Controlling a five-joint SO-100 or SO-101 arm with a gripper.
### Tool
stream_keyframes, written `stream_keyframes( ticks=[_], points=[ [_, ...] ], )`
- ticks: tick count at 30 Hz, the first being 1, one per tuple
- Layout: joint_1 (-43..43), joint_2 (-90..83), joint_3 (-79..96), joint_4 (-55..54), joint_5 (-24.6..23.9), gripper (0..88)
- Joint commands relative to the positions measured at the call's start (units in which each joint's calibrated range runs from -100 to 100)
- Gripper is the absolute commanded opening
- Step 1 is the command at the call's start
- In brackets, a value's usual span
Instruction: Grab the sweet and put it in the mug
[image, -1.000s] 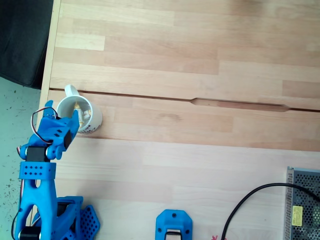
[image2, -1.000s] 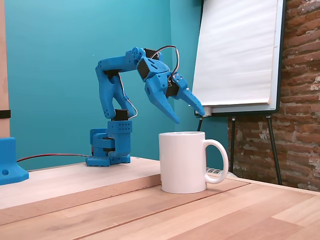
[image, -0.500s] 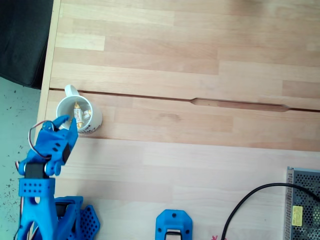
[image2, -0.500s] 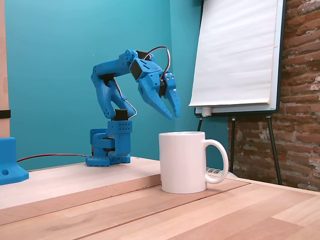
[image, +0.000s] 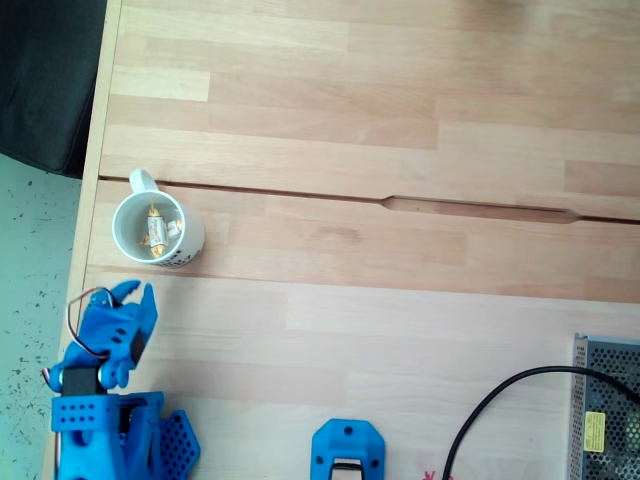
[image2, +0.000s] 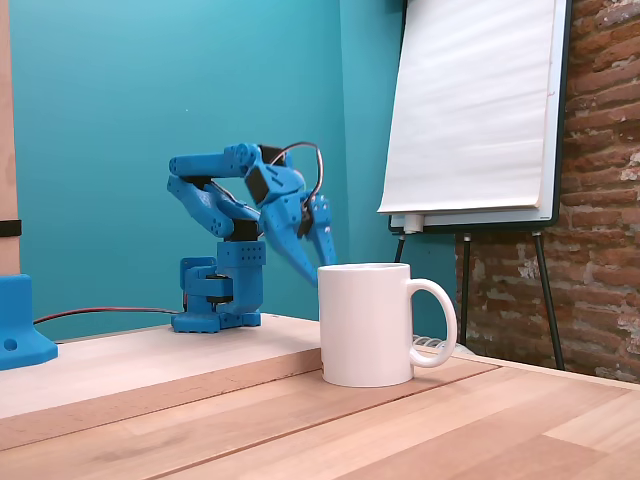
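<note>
The white mug (image: 190, 245) stands near the table's left edge in a fixed view, with its handle pointing up-left. One sweet (image: 154, 226) with gold twisted ends lies inside it, and a second one like it (image: 173, 232) lies in there beside the first. My blue gripper (image: 137, 291) is below the mug and clear of its rim. It is open, with a small gap between the fingers and nothing in them. In the side-on fixed view the mug (image2: 366, 325) stands in front, and the gripper (image2: 318, 264) points downward behind its left rim, folded back near the arm's base.
A blue printed part (image: 348, 450), a black cable (image: 497, 398) and a metal mesh box (image: 607, 410) sit along the bottom edge. A groove (image: 400, 203) runs across the table. A flip chart (image2: 470, 110) on an easel stands behind, and a blue block (image2: 20, 325) at the left.
The gripper drew back from above the mug toward the arm's base and sank lower. Its jaws narrowed from wide apart. The sweets stay in the mug.
</note>
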Motion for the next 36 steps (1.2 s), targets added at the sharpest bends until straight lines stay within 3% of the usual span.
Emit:
stream_keyframes(
  ticks=[1, 14, 36],
  points=[
    [-0.6, -6.3, 5.4, -1.0, 0.0, 3.5],
    [-0.6, -26.6, 24.6, -0.6, 0.5, 3.5],
    [-0.4, -26.8, 24.6, -0.1, -0.1, 3.5]
  ],
)
